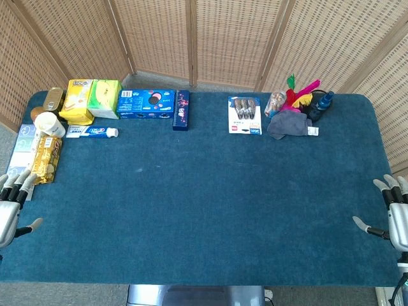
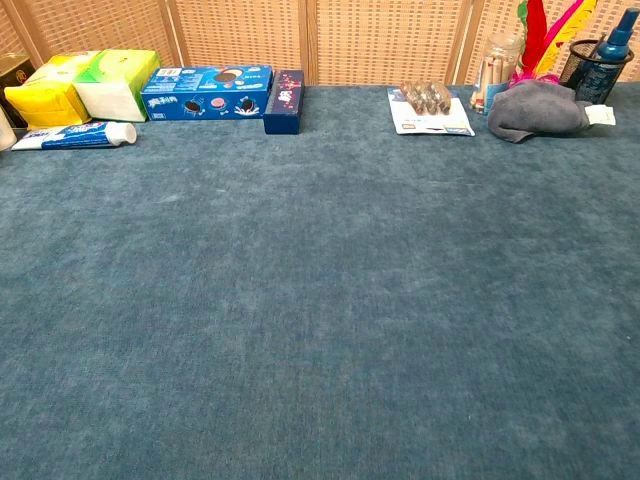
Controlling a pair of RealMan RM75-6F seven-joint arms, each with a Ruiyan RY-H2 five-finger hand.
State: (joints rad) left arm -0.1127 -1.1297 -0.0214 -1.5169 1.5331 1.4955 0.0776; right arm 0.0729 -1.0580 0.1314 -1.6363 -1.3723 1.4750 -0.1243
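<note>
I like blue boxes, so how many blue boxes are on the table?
2. The wide cookie box lies at the back left, beside the green packet. The small dark blue box lies just right of it. Both hands are far away; more could hide behind other things.

A staged test space, like a robotics lab. A table [image 1: 204, 210] covered in blue felt stands before woven folding screens [image 1: 229, 38]. Far ahead of the left hand [image 1: 11, 207] sit groceries: cookie box [image 1: 145, 103], toothpaste [image 1: 92, 132]. Far ahead of the right hand [image 1: 394, 213] lies a grey cloth [image 1: 288, 125].
</note>
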